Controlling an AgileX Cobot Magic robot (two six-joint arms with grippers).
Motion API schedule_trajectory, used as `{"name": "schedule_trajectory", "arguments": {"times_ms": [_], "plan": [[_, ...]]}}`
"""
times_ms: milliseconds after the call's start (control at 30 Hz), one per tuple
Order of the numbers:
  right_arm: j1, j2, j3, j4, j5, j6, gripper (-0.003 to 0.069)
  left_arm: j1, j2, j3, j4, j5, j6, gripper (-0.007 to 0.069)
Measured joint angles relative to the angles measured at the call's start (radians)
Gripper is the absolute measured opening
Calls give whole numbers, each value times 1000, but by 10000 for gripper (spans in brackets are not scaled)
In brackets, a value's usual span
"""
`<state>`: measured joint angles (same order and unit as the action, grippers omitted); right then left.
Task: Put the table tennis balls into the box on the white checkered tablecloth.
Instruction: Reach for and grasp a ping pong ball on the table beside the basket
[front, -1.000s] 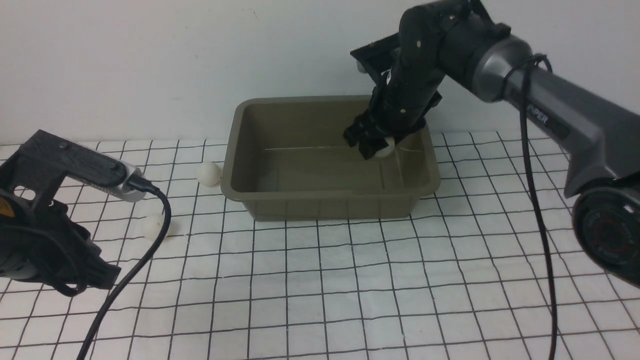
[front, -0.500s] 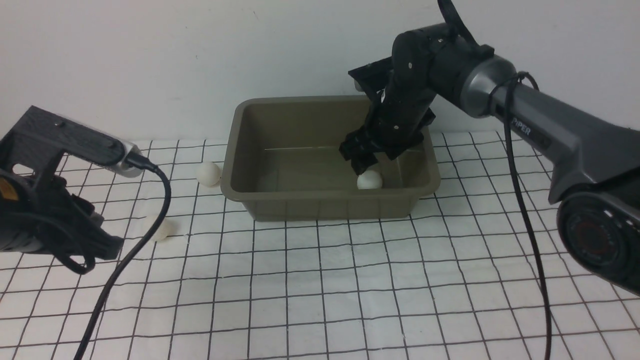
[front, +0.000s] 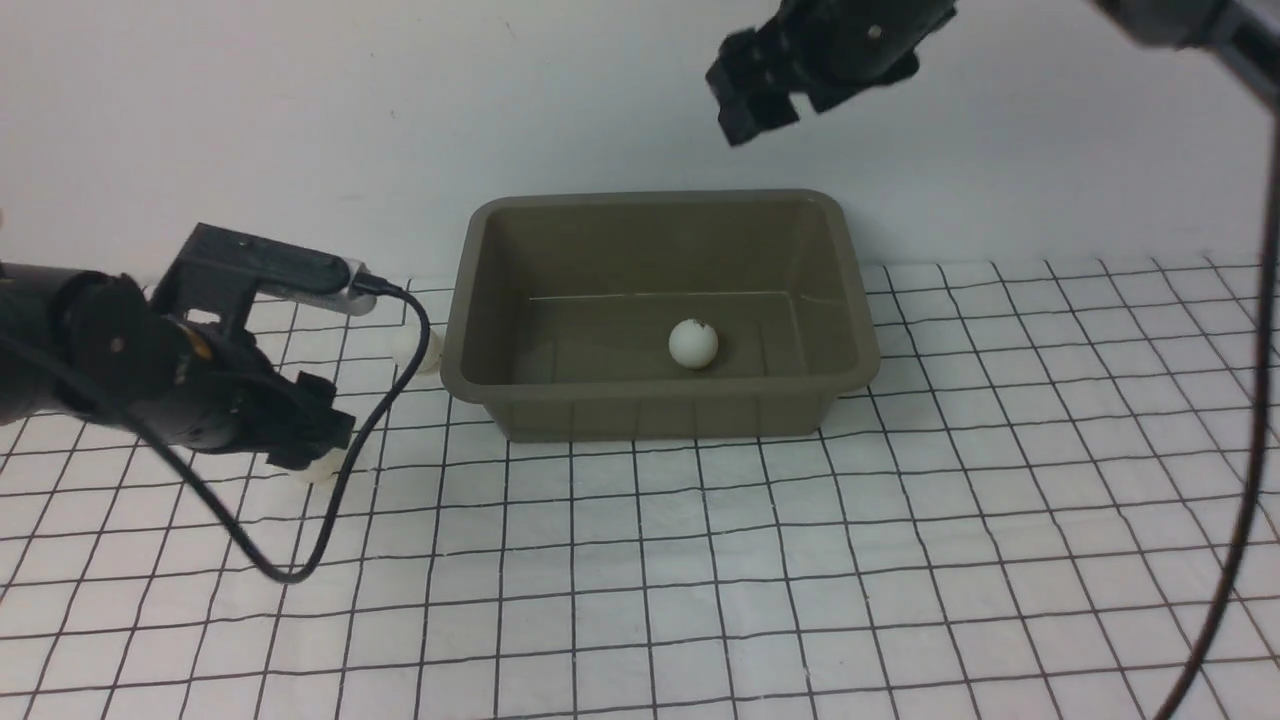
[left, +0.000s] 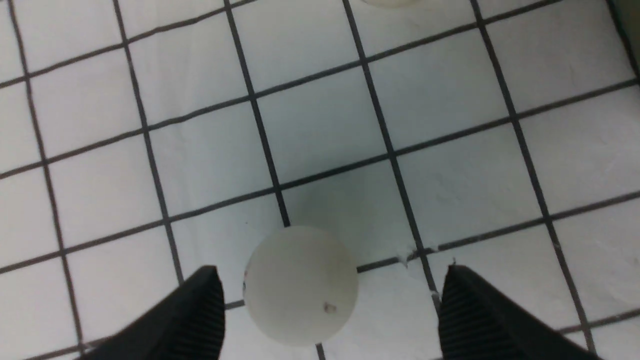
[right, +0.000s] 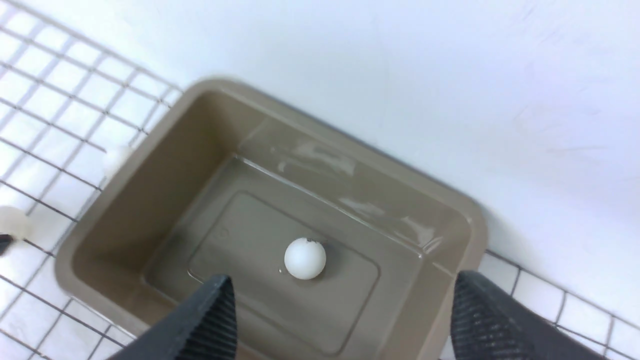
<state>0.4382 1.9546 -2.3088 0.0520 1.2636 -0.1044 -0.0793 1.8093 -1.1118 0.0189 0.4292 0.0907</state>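
Note:
The olive-green box (front: 660, 412) stands at the back of the white checkered tablecloth (front: 800, 560). One table tennis ball (front: 693, 344) with a tiny dark mark lies on the box's floor and also shows in the right wrist view (right: 305, 258). My right gripper (front: 755, 95) hangs high above the box, open and empty (right: 342, 276). A second ball (front: 412, 345) lies just left of the box, partly behind a cable. My left gripper (front: 310, 440) is low over the third ball (front: 318, 465). Its jaws are open on either side of that ball (left: 301, 285), not closed on it.
The left arm's black cable (front: 300, 560) loops over the cloth in front of the left gripper. A white wall (front: 300, 120) rises right behind the box. The second ball's edge shows at the border of the left wrist view (left: 390, 2).
My right gripper let its ball go into the box and rose well above it; the ball rolled a little left. My left gripper moved forward and right to the near-left ball.

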Motion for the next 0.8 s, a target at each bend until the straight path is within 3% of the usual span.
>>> {"name": "schedule_trajectory", "arguments": {"times_ms": [367,800], "plan": [[-2,-53,46,-57,15,0,521,5,96,-156,15,169,-18,513],[-2,-53,46,-67,15,0,521,78,150,-161,-43,196,-28,513]]}}
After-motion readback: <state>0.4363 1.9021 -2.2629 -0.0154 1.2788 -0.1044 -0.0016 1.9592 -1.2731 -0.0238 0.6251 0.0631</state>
